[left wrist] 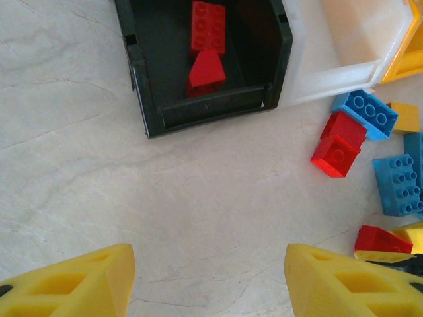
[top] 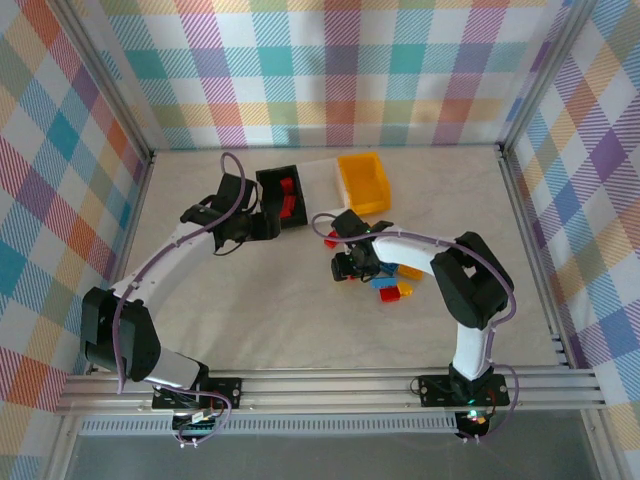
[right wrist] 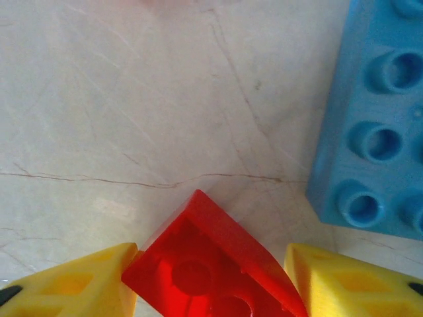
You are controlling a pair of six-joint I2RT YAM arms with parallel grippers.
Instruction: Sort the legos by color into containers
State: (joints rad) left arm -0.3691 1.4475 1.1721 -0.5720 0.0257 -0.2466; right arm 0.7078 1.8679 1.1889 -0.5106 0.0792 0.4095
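Pale, faintly veined tabletop (top: 300, 320) at the centre of the frame. Pastel plaid cloth walls (top: 340, 70) enclose it at top, left and right. Metal rails (top: 330, 385) cross the lower edge; metal posts (top: 110, 90) rise at the upper corners. Lighting is even.

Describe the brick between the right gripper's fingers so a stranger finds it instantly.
Find the yellow bin on the table; a loose pile of bricks lies in front. At the pile's left edge, the red brick sits between the right gripper's yellow fingers, unlike the light-blue studded brick beside it.
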